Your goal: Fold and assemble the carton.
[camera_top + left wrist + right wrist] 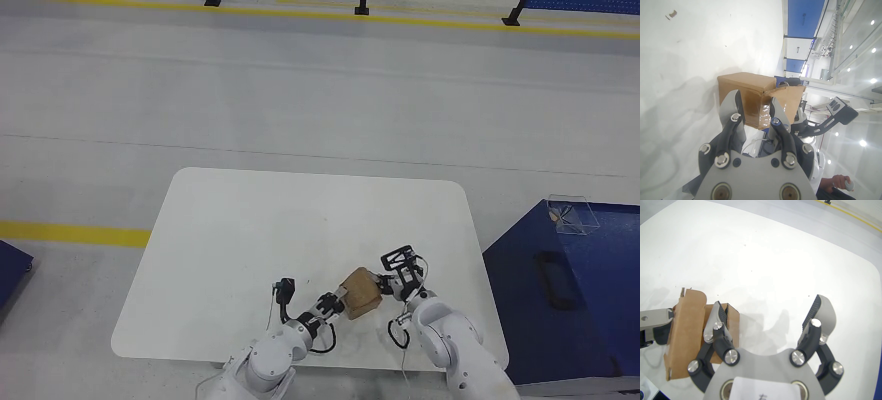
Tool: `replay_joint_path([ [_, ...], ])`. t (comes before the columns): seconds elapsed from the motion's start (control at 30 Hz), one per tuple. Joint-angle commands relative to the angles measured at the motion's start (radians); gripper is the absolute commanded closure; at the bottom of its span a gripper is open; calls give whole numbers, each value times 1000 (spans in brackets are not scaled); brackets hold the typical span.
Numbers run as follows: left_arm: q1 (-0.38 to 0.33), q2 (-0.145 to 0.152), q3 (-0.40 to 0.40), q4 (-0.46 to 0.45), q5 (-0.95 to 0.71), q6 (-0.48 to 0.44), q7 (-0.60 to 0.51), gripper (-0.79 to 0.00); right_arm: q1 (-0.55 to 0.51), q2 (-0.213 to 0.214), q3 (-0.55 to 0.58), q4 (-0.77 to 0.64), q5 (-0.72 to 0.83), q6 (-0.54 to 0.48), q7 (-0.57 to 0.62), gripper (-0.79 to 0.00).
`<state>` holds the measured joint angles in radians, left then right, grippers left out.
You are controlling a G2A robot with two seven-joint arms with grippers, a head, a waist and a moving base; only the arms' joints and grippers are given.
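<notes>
A small brown carton [360,293] sits near the front edge of the white table [250,230], between my two grippers. In the left wrist view the carton [747,83] has one taped flap sticking out sideways. My left gripper [755,98] is partly shut, its fingertips up against the carton's near corner without clamping it. My right gripper [768,300] is wide open on the other side of the carton [687,332]; one finger [719,313] rests in the gap between two flaps, the other finger [819,311] hangs over bare table. From above, the left gripper [333,298] and the right gripper [388,285] flank the carton.
The table stretches away wide and bare beyond the carton. A dark blue cabinet [570,290] stands off the table's right side with a clear container [572,213] on top. The table's front edge runs just behind both grippers.
</notes>
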<state>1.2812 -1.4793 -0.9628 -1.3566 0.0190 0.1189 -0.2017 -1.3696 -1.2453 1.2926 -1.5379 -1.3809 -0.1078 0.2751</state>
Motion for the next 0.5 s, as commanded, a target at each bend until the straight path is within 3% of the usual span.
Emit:
replay_joint_path([
  [0.0, -1, -1, 3, 4, 2, 1, 3, -246, 1, -1, -7, 4, -17, 8, -1, -785],
  [0.27, 0, -6, 13, 8, 13, -11, 32, -259, 3, -1, 28, 8, -1, 62, -16, -785],
  [0.4, 2, -6, 6, 3, 12, -11, 41, -360, -7, 4, 77, -17, 34, 62, 24, -785],
  [0.47, 0, -5, 3, 1, 16, -7, 39, -351, -20, 7, 94, -41, 52, 38, 41, -785],
])
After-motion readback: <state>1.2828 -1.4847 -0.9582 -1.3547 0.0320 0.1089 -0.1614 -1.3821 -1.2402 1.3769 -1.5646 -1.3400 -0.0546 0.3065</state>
